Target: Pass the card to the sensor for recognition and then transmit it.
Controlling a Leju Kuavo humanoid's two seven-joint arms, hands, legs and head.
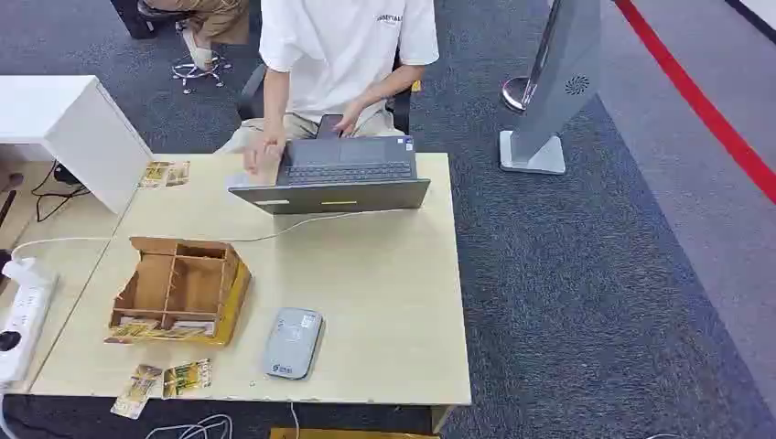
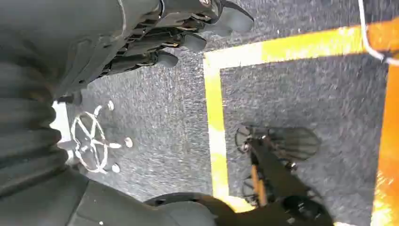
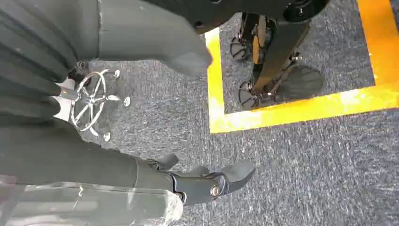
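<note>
Left hand (image 2: 179, 33): hangs by the robot's side over grey carpet; fingers (image 2: 164, 59) loosely extended and apart, holding nothing.
Right hand (image 3: 202, 181): also hanging low; fingers (image 3: 237, 172) apart, nothing in them.
Cards: two printed cards (image 1: 165, 380) lie at the worktop's (image 1: 384, 302) near edge (one overhangs it), more sit in the wooden organizer (image 1: 178, 291).
Sensor: grey card reader (image 1: 293, 343) just right of the organizer.
Risk: the overhanging card could be nudged off during a reach; the reader's cable could snag.
Unclear: card faces too small to read; which card is meant I cannot tell.
</note>
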